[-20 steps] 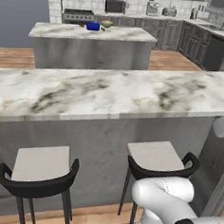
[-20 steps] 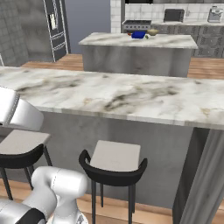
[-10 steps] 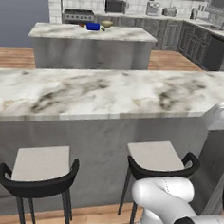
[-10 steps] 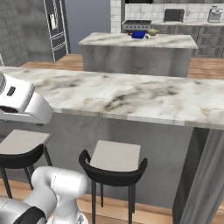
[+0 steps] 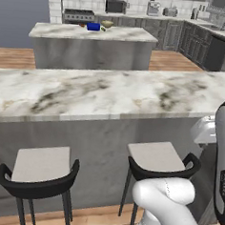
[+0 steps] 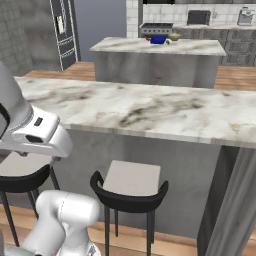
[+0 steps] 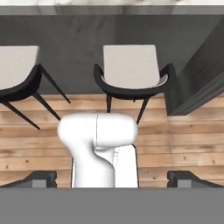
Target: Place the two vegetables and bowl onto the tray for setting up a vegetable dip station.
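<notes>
On the far island counter (image 5: 92,34), near its back edge, we see blue tray (image 5: 93,26) beside bowl (image 5: 107,23); arm has swung higher into both base views since earlier; gripper (image 7: 112,177) fingertips apart, open

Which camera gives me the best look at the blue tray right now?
The right base view: the blue tray sits far off on the back island, beside the bowl. The left base view shows the tray smaller, and the hand view looks down at the stools and floor.

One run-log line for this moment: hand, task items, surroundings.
hand: open, empty, aimed down at floor | tray, bowl: on far island, untouched | near: marble counter, stool
</notes>
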### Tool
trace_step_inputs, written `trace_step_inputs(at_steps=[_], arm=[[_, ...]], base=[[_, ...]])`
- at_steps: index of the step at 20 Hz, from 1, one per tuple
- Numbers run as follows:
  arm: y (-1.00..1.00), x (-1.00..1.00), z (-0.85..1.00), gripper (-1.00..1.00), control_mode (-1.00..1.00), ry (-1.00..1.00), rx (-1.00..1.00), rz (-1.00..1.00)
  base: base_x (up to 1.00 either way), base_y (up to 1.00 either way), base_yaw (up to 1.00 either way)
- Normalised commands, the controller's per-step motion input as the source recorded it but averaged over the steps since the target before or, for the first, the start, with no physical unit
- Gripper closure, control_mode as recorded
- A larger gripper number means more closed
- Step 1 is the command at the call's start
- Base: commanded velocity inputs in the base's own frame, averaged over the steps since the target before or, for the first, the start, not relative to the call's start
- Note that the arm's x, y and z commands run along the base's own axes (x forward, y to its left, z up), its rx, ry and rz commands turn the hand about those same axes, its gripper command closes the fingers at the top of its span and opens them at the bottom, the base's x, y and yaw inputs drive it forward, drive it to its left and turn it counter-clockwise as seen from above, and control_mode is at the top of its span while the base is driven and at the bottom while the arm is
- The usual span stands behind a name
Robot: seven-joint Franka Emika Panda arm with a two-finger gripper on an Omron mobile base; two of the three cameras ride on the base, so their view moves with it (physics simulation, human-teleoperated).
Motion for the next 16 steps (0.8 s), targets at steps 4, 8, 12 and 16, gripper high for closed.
trace_step_inputs(at_steps=[4, 8, 12, 16], arm=[[0.00, 0.21, -0.21, -1.00, -1.00, 0.03, 0.01, 0.00], [0.00, 0.00, 0.00, -1.00, -1.00, 0.00, 0.00, 0.00], [-0.12, 0.00, 0.00, -1.00, -1.00, 0.00, 0.00, 0.00], [0.00, 0.00, 0.00, -1.00, 1.00, 0.00, 0.00, 0.00]], base=[[0.00, 0.00, 0.00], [0.00, 0.00, 0.00], [0.00, 0.00, 0.00], [0.00, -0.54, 0.00]])
